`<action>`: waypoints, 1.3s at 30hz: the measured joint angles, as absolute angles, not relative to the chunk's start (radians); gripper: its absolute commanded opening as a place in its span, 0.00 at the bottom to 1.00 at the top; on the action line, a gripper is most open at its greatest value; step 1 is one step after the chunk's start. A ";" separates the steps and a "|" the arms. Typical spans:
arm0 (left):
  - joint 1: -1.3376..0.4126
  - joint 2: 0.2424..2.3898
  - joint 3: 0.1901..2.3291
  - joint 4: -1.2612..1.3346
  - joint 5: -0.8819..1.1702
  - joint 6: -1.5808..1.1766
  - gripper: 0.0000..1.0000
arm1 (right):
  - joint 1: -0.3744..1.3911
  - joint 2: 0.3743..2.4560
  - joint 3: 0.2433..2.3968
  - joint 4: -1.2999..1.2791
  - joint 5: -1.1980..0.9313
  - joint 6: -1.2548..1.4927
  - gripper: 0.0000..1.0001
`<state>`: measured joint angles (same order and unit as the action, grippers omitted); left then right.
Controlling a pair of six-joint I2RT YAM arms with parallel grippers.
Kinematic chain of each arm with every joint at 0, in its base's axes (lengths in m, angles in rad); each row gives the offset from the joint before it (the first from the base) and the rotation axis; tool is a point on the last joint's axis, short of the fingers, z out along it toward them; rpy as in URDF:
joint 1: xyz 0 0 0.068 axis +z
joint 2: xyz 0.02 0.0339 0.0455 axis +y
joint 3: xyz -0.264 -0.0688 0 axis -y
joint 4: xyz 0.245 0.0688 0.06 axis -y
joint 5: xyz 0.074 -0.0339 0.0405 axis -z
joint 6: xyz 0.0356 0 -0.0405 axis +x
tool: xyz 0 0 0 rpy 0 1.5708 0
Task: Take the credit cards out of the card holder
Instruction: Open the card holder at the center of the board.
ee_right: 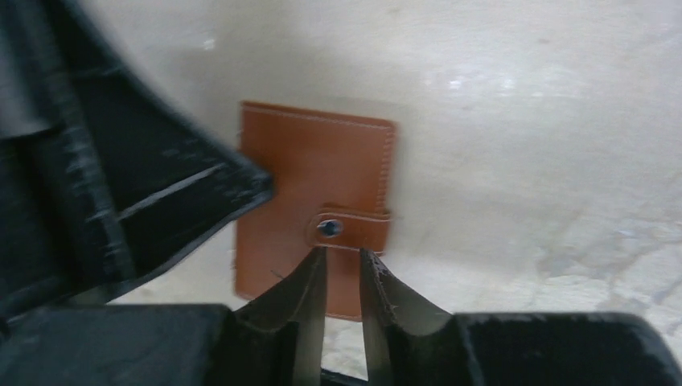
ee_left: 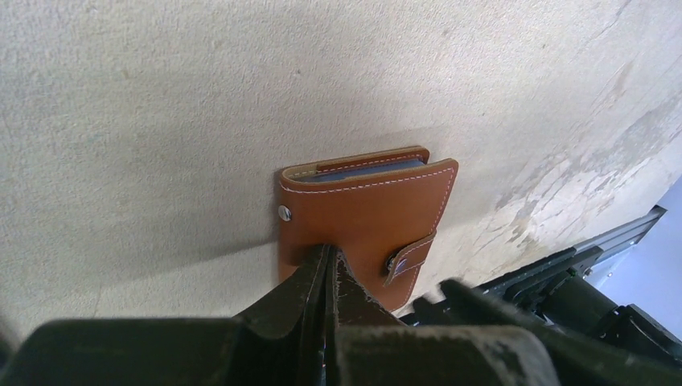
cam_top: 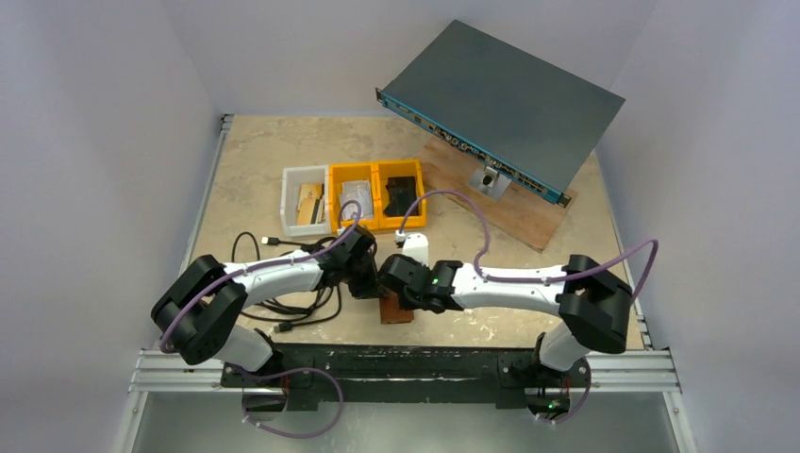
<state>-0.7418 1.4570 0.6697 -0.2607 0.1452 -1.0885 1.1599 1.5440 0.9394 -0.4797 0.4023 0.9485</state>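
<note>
Card holder (ee_left: 366, 217), folded, flat on table (ee_left: 161, 121)

Readable text overall: none in any view.
Card holder (ee_left: 366, 217): its brown cover shows no stamp, brand or lettering that can be read.
Rack unit (cam_top: 509, 94), at 1 o'clock on the counter (cam_top: 255, 160): the front strip carries tiny marks, too small to read.
Bins (cam_top: 375, 189), at 12 o'clock: nothing legible on the walls or contents.

Robotics lab: white enclosure walls (cam_top: 94, 142), left arm (cam_top: 283, 276) and right arm (cam_top: 509, 283) bolted to an aluminium rail (cam_top: 641, 370), bins (cam_top: 375, 189), rack-mount switch (cam_top: 500, 104).
</note>
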 measured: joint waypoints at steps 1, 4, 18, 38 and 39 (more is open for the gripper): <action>-0.742 1.459 0.671 -0.262 0.145 -1.089 0.00 | 1.182 1.564 0.964 -0.487 0.410 0.947 0.29; -0.742 1.460 0.672 -0.264 0.145 -1.089 0.00 | 1.238 1.635 1.044 -0.507 0.442 0.941 0.35; -0.725 1.464 0.673 -0.276 0.132 -1.090 0.00 | 1.304 1.797 1.185 -0.691 0.609 1.000 0.31; -0.720 1.488 0.701 -0.302 0.142 -1.090 0.00 | 1.344 1.838 1.145 -0.617 0.775 1.040 0.03; -0.720 1.488 0.701 -0.302 0.142 -1.089 0.00 | 1.345 1.838 1.143 -0.616 0.776 1.040 0.00</action>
<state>-0.7204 1.4876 0.7010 -0.3023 0.1421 -1.0893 1.3449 1.8381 1.1431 -0.6163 0.7761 1.0401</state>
